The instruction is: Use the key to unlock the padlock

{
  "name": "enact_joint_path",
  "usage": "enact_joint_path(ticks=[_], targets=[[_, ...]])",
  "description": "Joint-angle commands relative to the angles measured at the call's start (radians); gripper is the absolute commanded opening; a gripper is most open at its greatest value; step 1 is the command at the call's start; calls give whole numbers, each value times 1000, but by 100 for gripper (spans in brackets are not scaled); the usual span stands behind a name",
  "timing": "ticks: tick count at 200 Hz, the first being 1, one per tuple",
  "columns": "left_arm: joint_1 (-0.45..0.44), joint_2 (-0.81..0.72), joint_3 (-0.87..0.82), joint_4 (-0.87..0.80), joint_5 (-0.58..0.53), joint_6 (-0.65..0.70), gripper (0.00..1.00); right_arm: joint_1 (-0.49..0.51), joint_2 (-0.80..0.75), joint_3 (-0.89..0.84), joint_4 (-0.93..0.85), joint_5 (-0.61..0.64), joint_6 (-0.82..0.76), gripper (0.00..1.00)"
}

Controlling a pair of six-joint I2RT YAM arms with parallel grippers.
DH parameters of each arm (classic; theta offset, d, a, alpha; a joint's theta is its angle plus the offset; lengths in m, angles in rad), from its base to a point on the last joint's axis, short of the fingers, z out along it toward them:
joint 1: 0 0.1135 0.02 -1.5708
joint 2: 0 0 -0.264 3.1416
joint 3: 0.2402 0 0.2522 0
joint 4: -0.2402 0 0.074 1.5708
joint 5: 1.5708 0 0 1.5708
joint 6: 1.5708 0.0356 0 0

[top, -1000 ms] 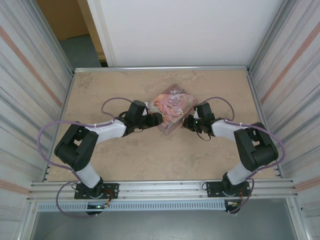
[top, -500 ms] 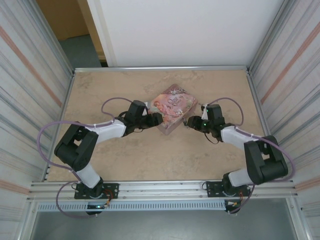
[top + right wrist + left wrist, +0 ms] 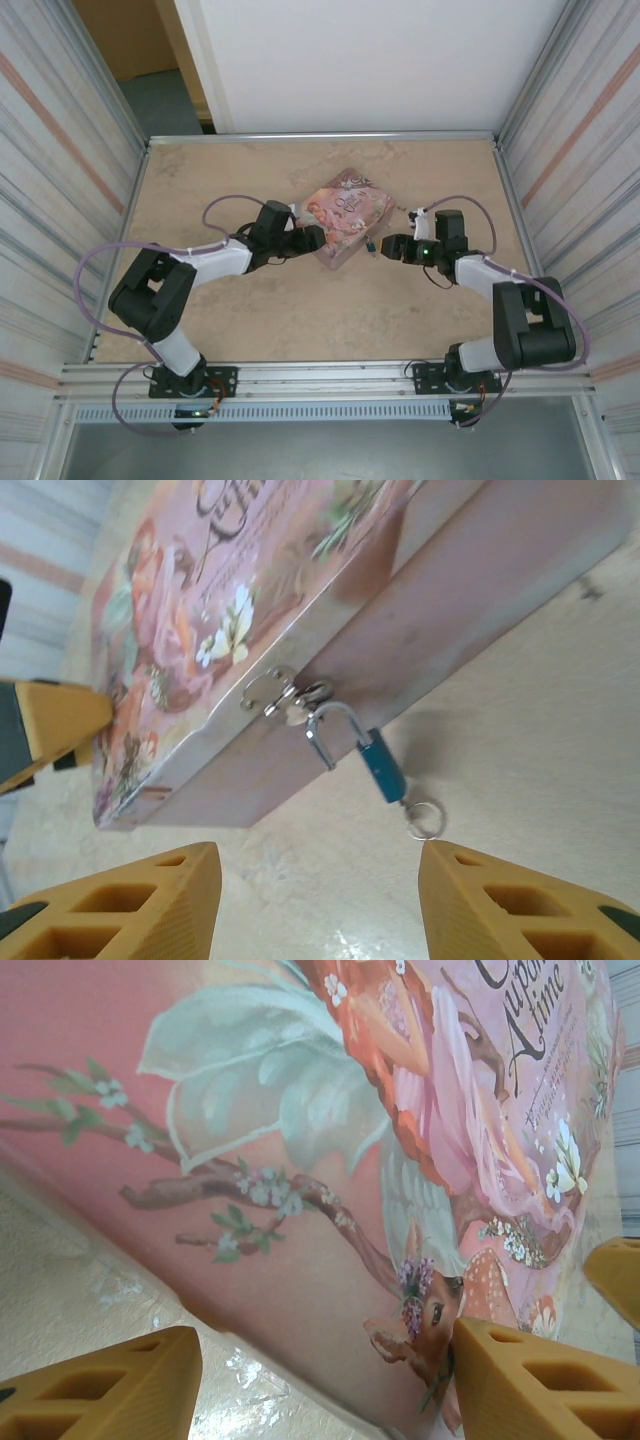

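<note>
Key blade hidden inside the padlock (image 3: 381, 766), tin (image 3: 300, 1160) edges cropped off frame

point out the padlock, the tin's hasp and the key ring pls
padlock (image 3: 381, 764): right wrist view, on its blue body.
hasp (image 3: 272, 691): right wrist view, on the metal clasp at the tin's edge.
key ring (image 3: 425, 819): right wrist view, on the wire loop.

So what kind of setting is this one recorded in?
Probably a lab test cell, not a home: a beige tabletop walled by striped panels, aluminium rail carrying both arms, white board behind.
</note>
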Motion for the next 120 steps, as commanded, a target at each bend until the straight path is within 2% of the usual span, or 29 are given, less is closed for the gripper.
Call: enact_joint_path(ticks=[1,55,91,120], targets=[[18,38,-68,-269,-72,38,65,-5,56,41,25,-61,-52,53],[23,38,-76,-259,-67,38,65,3,112,74,5,10,12,52],[24,40,-75,-254,-62,38,65,31,156,72,59,57,62,49],[26,38,-79,-252,-60,36,65,40,203,71,123,41,91,44]])
